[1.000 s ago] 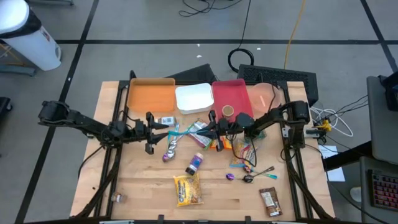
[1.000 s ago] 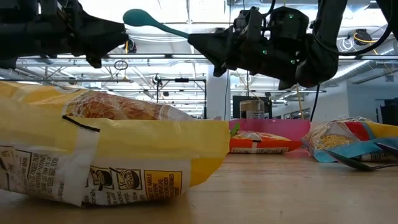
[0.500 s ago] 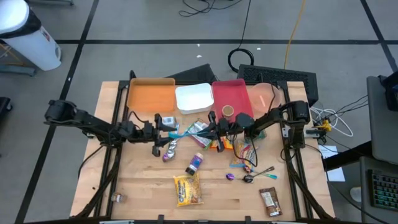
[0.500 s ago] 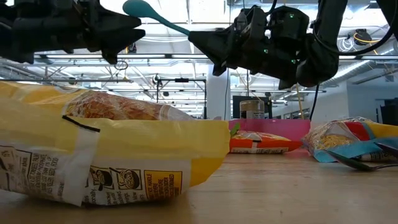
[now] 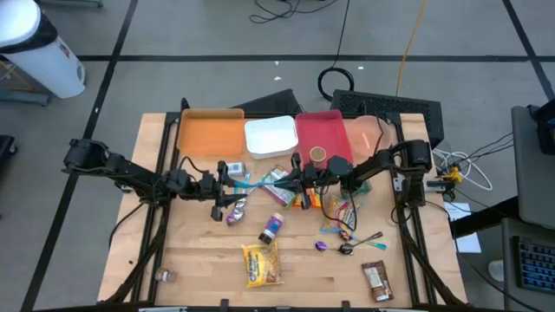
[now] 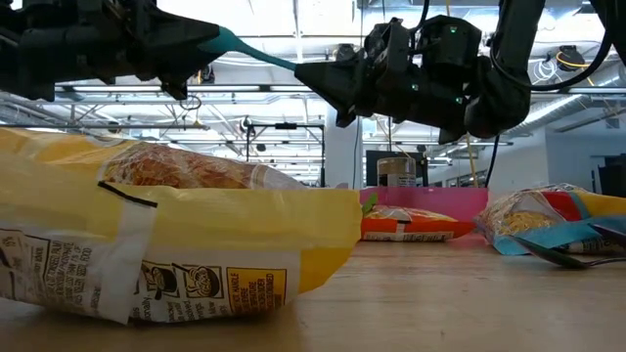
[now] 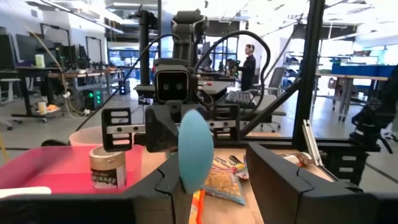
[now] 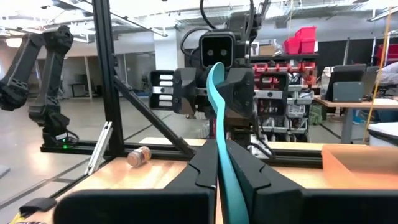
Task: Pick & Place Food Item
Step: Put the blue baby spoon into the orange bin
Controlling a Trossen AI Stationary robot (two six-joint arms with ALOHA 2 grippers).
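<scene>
A teal spoon (image 5: 254, 180) hangs in the air between my two grippers, above the middle of the table. My right gripper (image 5: 293, 178) is shut on its handle. My left gripper (image 5: 227, 184) faces it from the table's left and is open. The spoon's bowl (image 7: 194, 149) stands between the left fingers (image 7: 168, 186), closer to one of them. In the low view the handle (image 6: 256, 53) spans from the left gripper (image 6: 191, 39) to the right gripper (image 6: 318, 76), and the bowl is hidden behind the left fingers. My right gripper pinches the spoon's handle (image 8: 219, 163) between its two fingers, near the handle's end. The fingers come level from the table's right side and lie along the spoon. The spoon is lifted clear of the table and sticks out toward the left gripper, bowl end first.
An orange tray (image 5: 211, 132), a white tray (image 5: 270, 136) and a pink tray (image 5: 323, 130) holding a small jar stand along the far edge. Snack packets (image 5: 338, 208), a purple bottle (image 5: 272, 228), a yellow bag (image 5: 261, 263) and metal spoons (image 5: 360, 243) lie on the table.
My left gripper has moved toward the table's right edge, onto the spoon held by my right gripper. The spoon's bowl, free in the air before, now stands between the left fingers. My right gripper has tipped the spoon a little lower.
</scene>
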